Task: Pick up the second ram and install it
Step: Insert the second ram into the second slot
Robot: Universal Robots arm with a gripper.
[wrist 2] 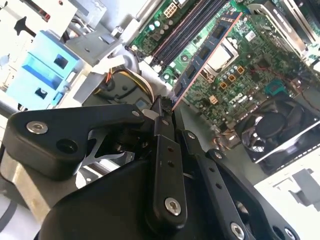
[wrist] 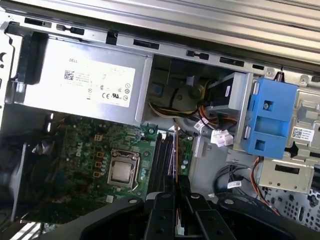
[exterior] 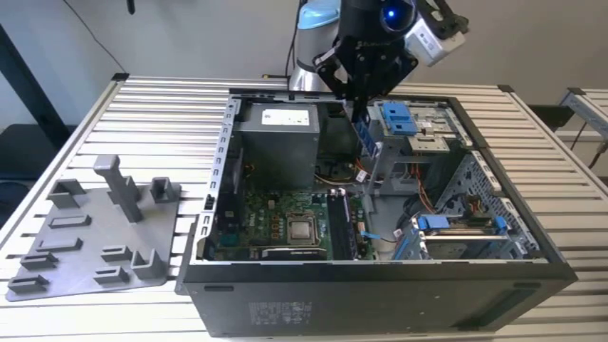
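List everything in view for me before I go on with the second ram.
table: one, pale slatted metal, under everything.
computer case: one, black, open, on the table.
motherboard: one, green, on the case floor.
power supply: one, grey, inside the case beside the motherboard.
blue drive clips: two spots, blue, on the drive cages toward the exterior view's right.
grey tray: one, grey with upright posts, on the table, exterior view's left of the case.
second ram: one, dark board, hanging over the motherboard.
end effector: one, black, shut on the second ram.
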